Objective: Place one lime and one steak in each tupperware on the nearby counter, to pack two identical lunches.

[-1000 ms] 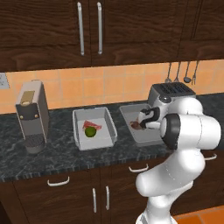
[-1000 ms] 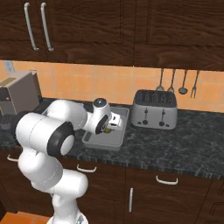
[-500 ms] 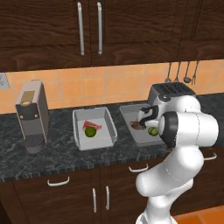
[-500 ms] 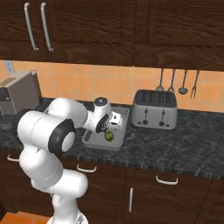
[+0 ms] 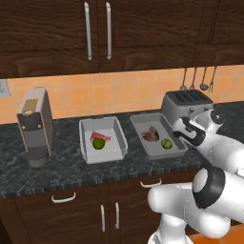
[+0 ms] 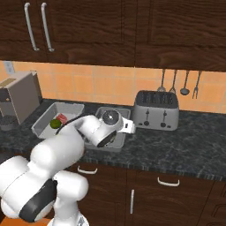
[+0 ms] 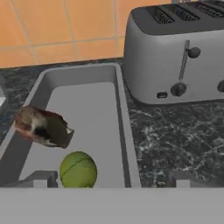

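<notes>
Two grey tupperwares sit side by side on the counter [image 5: 66, 167]. The left tupperware [image 5: 119, 138] holds a steak [image 5: 99, 136] and a lime [image 5: 98, 144]. In the right tupperware [image 5: 177, 147] lie a steak [image 5: 150, 134] and a lime [image 5: 166, 143]. My gripper [image 5: 183, 129] hovers just above the right rim of that container, open and empty. The hand view looks down into this tupperware [image 7: 122, 127], with the steak [image 7: 43, 127] at left and the lime [image 7: 78, 169] close to my gripper [image 7: 111, 179], whose tips stand wide apart.
A silver toaster [image 5: 187, 104] stands right behind my hand and close to the right tupperware. A coffee machine [image 5: 34, 125] is at the counter's left end. Dark wall cabinets hang above, and utensils [image 5: 204, 78] hang on the tiled backsplash.
The jaws spread and let go of the lime, which now lies in the right tupperware. My hand has drawn back to the right, off the container's middle.
</notes>
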Robot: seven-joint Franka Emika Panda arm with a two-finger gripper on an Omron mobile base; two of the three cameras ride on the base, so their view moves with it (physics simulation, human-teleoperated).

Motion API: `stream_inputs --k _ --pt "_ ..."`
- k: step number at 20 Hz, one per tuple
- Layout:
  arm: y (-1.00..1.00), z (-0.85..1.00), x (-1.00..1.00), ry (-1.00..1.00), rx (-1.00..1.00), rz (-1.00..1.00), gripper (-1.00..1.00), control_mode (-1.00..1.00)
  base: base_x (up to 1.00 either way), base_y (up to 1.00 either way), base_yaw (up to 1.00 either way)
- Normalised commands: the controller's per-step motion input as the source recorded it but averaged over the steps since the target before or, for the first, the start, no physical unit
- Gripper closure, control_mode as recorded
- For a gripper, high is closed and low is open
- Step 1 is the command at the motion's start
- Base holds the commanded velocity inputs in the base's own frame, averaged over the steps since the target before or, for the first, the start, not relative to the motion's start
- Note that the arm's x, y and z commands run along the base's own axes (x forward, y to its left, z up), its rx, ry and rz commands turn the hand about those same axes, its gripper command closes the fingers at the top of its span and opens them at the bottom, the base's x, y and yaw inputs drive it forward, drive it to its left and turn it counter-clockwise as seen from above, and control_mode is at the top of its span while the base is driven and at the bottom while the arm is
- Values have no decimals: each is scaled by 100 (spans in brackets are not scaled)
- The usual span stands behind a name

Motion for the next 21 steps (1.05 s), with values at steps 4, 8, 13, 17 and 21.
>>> stream_inputs --k 4,8,13,17,21 --pt "-69 85 -100 -41 6 0 -100 -100 0 0 0" --pt "-75 84 -88 -38 7 0 -100 -100 0 0 0" --pt "-72 75 -59 -25 8 0 -100 -100 0 0 0" --pt "-20 22 -13 -2 0 0 -100 -100 0 0 0" --pt "-19 0 -7 0 0 0 -100 -100 0 0 0"
